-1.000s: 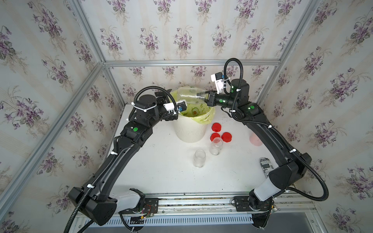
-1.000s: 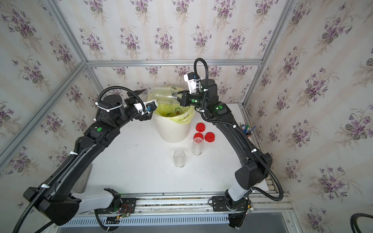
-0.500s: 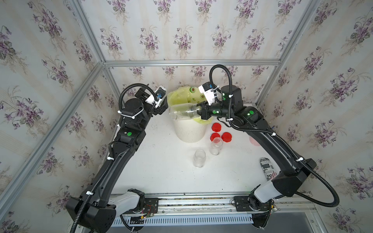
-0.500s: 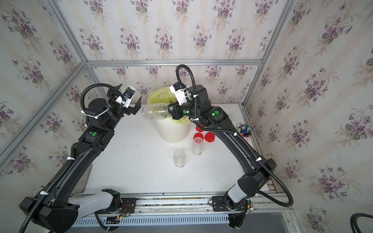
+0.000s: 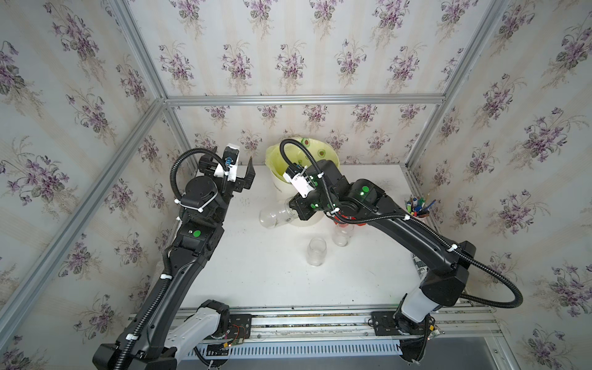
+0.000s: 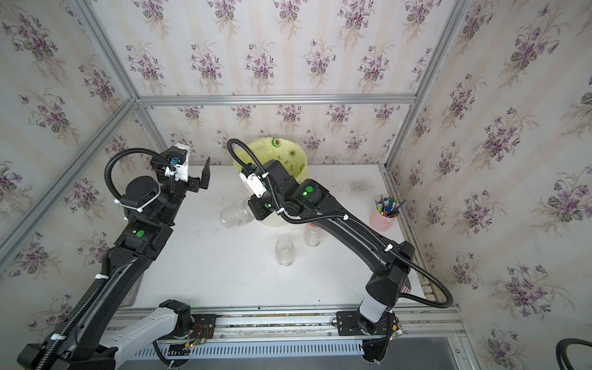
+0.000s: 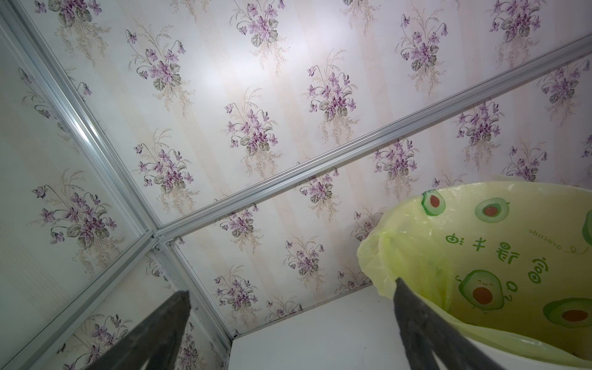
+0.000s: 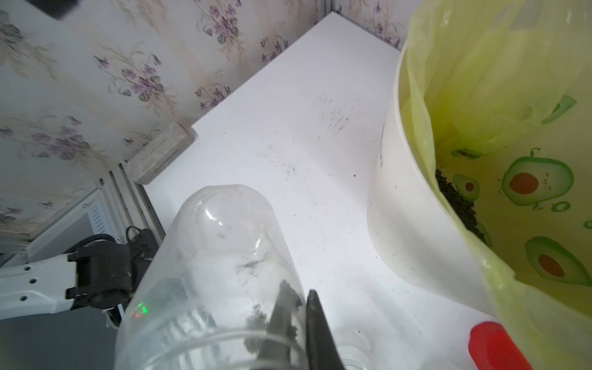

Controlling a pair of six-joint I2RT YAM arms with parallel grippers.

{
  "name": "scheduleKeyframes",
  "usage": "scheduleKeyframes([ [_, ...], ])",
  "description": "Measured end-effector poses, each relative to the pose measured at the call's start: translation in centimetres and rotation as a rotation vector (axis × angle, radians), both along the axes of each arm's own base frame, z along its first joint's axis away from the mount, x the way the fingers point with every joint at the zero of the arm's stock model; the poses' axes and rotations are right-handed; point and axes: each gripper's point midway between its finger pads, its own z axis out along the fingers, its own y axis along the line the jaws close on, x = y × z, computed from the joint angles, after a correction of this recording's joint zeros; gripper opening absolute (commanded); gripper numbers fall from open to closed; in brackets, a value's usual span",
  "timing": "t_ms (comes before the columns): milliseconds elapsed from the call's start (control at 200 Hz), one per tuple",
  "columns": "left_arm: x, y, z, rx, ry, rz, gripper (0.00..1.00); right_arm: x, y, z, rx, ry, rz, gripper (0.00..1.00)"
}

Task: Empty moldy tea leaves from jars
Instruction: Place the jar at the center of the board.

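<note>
In both top views the right gripper (image 5: 296,209) is clamped on the mouth of a clear, capless jar (image 5: 274,217) (image 6: 233,216). It holds the jar on its side over the table (image 5: 256,278), just beside the outer wall of the bin (image 5: 323,153), with the base pointing away from the bin. The jar looks almost empty. Two other jars (image 5: 316,251) (image 5: 342,235), also uncapped, stand upright on the table nearby, a little apart. The left gripper (image 5: 229,165) hangs beside the bin with its jaws spread wide, holding nothing.

The left wrist view shows its fingers (image 7: 166,320) far apart, with only wallpaper and the yellow avocado-print bag (image 7: 480,256) beyond them.

In the right wrist view one finger (image 8: 320,320) sits outside the jar's mouth and the other inside, pinching the wall. A few dark shreds cling inside near the mouth. The bulk of the tea leaves (image 8: 458,205) lies as a dark crumbly heap in the bag. A red cap (image 8: 496,346) lies by the bin.
</note>
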Motion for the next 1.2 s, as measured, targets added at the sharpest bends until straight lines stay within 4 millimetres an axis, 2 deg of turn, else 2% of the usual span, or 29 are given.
scheduleKeyframes([
  [415, 0.2, 0.7, -1.6, -0.005, 0.031, 0.038, 1.0, -1.2, 0.5, -6.2, -0.232, 0.027, -0.01, 0.0],
  [630, 0.3, 0.8, -2.0, -0.012, 0.039, 0.041, 1.0, -1.4, 0.6, -8.6, -0.334, 0.023, -0.019, 0.0],
  [1199, 0.5, 1.8, -2.9, -0.015, 0.057, 0.096, 1.0, -2.0, -0.7, -15.3, -0.554, 0.057, -0.022, 0.0],
])
